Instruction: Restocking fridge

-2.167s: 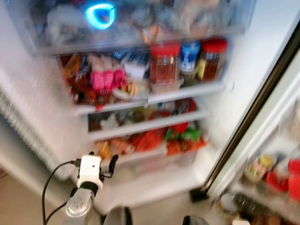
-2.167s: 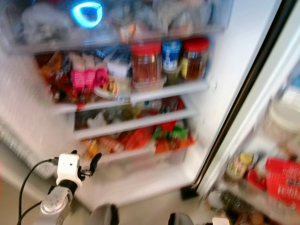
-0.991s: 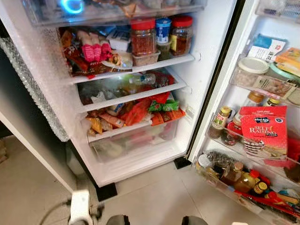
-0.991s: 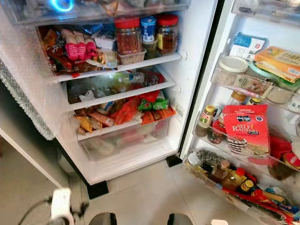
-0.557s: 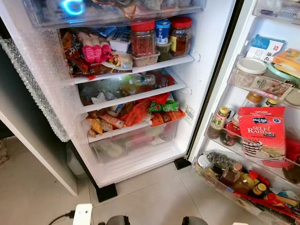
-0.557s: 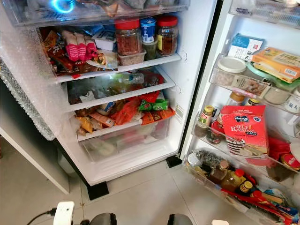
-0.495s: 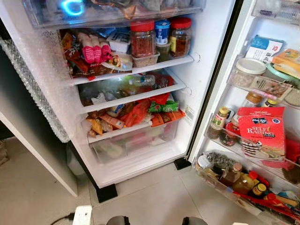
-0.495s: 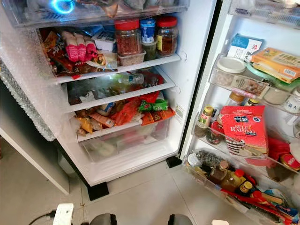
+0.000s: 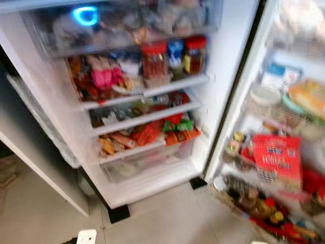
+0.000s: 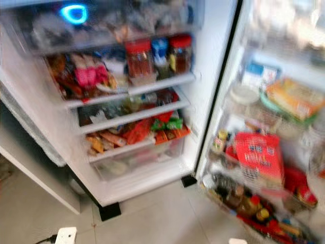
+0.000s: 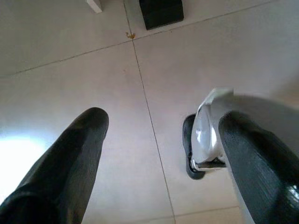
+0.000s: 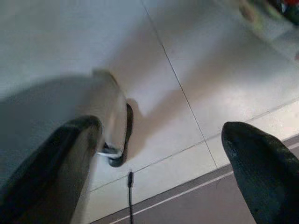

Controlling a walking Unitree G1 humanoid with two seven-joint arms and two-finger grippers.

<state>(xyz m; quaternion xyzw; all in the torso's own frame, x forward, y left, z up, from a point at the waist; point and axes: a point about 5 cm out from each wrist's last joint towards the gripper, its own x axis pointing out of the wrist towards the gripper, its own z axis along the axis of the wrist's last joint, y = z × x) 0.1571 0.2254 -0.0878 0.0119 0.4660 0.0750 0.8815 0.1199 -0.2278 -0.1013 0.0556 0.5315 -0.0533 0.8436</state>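
Observation:
The fridge stands open before me, blurred in both eye views. Its shelves are crowded: red-lidded jars on an upper shelf, red and green packets lower down, and a clear drawer at the bottom. The open door on the right holds a red flour box, tubs and bottles. My left gripper hangs low over the tile floor, open and empty. My right gripper also hangs over the floor, open with nothing in it.
A grey cabinet side stands left of the fridge. A black fridge foot rests on beige floor tiles. My silver foot is beside the left fingers. Low door racks jut out on the right.
My left arm, raised before the lower shelves two seconds ago, has dropped to the picture's bottom edge. The camera has shifted and the picture has blurred again.

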